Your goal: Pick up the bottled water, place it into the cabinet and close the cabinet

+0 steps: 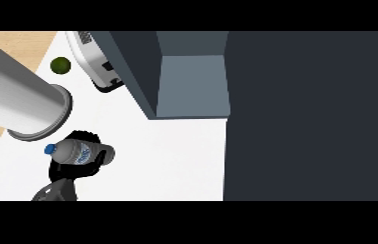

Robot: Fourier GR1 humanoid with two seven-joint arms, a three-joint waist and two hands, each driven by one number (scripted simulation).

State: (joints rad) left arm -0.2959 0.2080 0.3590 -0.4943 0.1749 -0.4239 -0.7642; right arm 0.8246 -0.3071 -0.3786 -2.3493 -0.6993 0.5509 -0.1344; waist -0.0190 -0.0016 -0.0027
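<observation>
Your left hand (74, 170) is clenched around the bottled water (76, 151), which lies sideways in its grasp, blue cap pointing left, above the white tabletop (170, 158). The open cabinet (190, 83) stands up and to the right.

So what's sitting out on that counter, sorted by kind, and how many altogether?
Water bottle, held in the robot hand: 1
Small green fruit: 1
White appliance by the cabinet: 1
Open cabinet: 1
Large grey cylinder: 1
Total: 5
</observation>
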